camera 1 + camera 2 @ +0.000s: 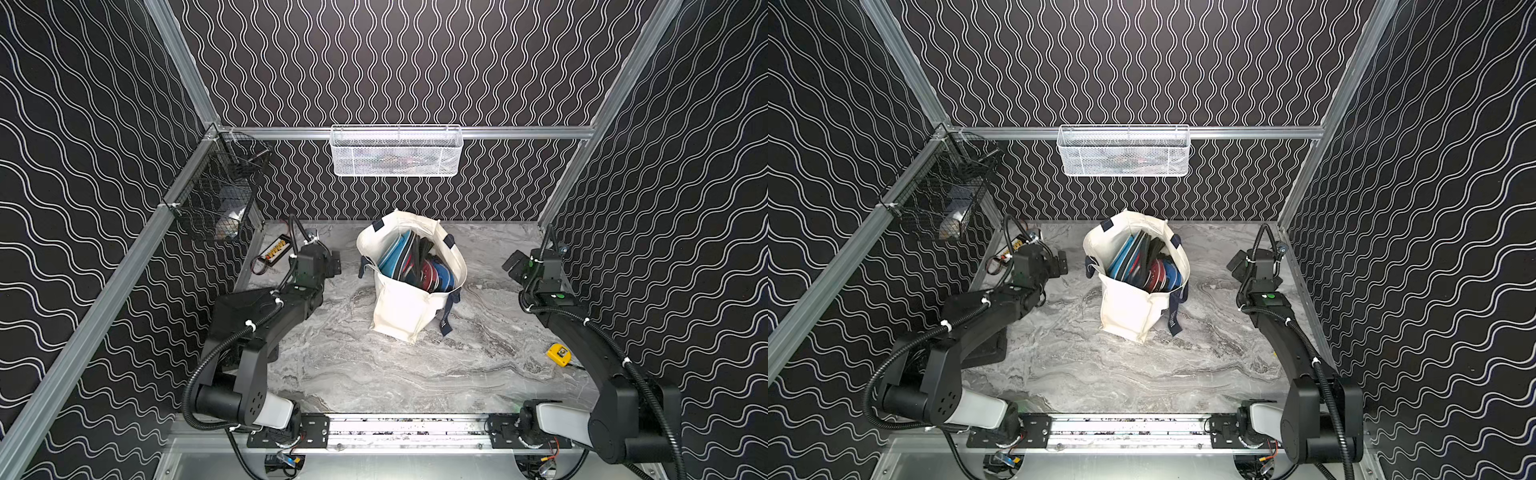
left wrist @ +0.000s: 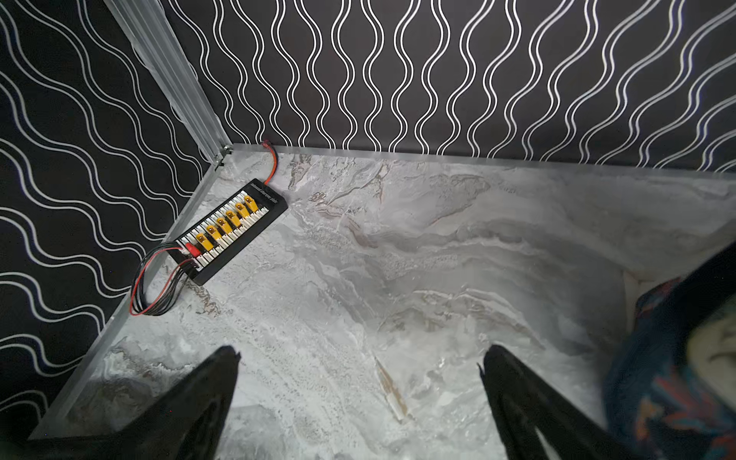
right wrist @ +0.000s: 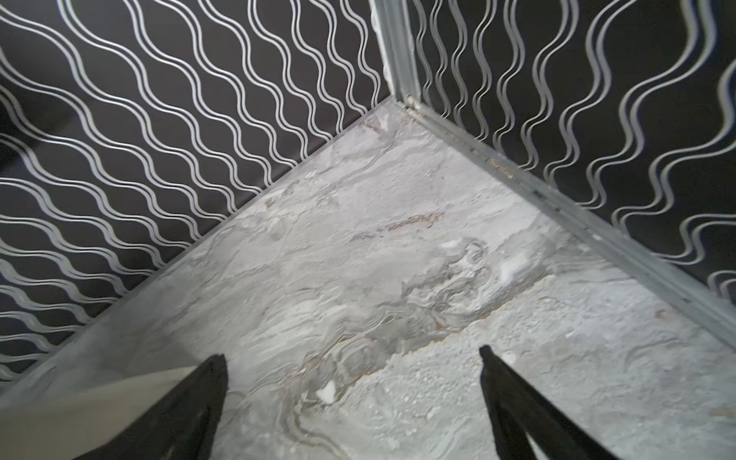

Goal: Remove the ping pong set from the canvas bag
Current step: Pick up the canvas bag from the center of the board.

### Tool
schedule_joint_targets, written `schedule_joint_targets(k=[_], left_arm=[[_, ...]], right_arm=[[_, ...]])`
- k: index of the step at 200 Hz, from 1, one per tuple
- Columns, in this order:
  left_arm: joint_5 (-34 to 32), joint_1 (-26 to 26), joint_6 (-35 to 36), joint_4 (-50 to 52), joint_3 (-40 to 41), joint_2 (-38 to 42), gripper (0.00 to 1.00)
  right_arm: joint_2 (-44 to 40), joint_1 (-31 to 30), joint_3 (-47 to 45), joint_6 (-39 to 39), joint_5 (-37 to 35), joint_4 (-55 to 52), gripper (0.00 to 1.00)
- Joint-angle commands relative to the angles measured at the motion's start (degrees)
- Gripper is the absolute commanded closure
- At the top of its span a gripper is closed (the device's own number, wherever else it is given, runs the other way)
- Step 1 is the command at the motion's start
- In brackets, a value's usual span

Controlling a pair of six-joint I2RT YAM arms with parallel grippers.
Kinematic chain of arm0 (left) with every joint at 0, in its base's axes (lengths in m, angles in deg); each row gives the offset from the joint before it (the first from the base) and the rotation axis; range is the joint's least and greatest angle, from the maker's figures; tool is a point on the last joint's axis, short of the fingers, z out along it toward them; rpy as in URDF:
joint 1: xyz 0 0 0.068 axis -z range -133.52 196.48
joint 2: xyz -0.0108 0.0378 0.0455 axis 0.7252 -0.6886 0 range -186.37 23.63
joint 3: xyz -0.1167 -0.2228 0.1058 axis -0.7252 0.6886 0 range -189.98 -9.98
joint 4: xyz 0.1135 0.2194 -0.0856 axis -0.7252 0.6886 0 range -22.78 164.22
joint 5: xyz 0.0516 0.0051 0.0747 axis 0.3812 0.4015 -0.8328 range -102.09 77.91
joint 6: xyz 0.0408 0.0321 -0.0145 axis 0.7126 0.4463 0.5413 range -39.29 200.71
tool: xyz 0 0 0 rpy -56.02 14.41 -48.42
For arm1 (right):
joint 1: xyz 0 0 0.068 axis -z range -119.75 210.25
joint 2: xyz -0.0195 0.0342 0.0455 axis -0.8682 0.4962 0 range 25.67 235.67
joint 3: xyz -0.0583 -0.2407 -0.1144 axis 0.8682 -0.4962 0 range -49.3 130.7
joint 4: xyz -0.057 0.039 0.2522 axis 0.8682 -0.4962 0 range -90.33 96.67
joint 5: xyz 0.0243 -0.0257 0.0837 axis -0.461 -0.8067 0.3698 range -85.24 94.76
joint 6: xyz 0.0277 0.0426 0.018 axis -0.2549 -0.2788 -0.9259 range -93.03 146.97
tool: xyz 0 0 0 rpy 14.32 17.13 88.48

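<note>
L gripper [image 2: 360, 354]: jaws wide apart, nothing btwn them but bare table [image 2: 398, 259]; holds nothing.
R gripper [image 3: 350, 354]: jaws wide apart too, empty, over bare table near the corner.
Canvas bag [image 1: 399, 307] [image 1: 1129, 309]: upright, mouth open, mid-table btwn the two grippers. Near L gripper, on its right side, not touching. Farther from R gripper, on its left side, clear gap.
Bag, left wrist view: blurred navy and cream edge [image 2: 717, 358] just off to one side of L gripper's fingers.
Ping pong set [image 1: 415, 266] [image 1: 1142, 266]: all inside the bag, cases standing on edge; neither gripper touches it.
Order in bag: teal cover [image 1: 392, 257] on side nearest L gripper; black-edged pouches [image 1: 419, 253] mid; maroon cover [image 1: 430, 276] & blue cover [image 1: 446, 279] toward R gripper.
Charger board [image 2: 231, 231]: ahead of L gripper, by the wall corner, away from bag.
Tape measure [image 1: 557, 354]: yellow, well behind R gripper, beside its arm.
</note>
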Motion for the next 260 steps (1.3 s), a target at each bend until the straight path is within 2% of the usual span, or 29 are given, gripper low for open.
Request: schedule_joint_targets(k=[1,37,64,115,146,178,243,254,260], left_arm=[[0.06,-0.09,-5.93,15.58,-7.06,-0.46,0.04],[9.51,-0.08,-7.35,26.39,-20.06,-2.6,0.09],[17.22,-0.07,-7.55,34.61,-29.09,-5.11,0.13],[30.1,0.0,-7.29,44.11,-39.64,-10.6,0.2],[34.27,-0.05,-6.81,46.36,-41.83,-12.74,0.26],[36.56,0.6,-6.5,47.14,-42.76,-14.58,0.38],[35.3,3.8,-5.94,47.19,-44.13,-18.39,0.39],[34.77,4.33,-5.8,47.15,-44.18,-19.35,0.48],[34.5,4.55,-5.71,47.03,-44.26,-19.71,0.58]], right_arm=[[-0.35,-0.02,2.83,-2.42,8.15,-5.01,0.01],[0.11,-0.07,8.73,-3.04,15.92,-11.45,0.01],[0.86,-0.22,13.18,-3.3,22.08,-16.61,0.07],[3.35,-1.13,19.67,-3.92,38.2,-21.11,0.12],[3.52,-3.08,20.92,-3.65,40.91,-22.47,0.14],[3.66,-5.78,21.3,-2.7,40.8,-23.97,0.15],[3.73,-11.83,20.68,-1.39,37.41,-25.27,0.15],[3.9,-12.73,20.68,-1.08,36.46,-25.74,0.16],[4.02,-13.12,20.68,-0.9,35.92,-26.07,0.16]])
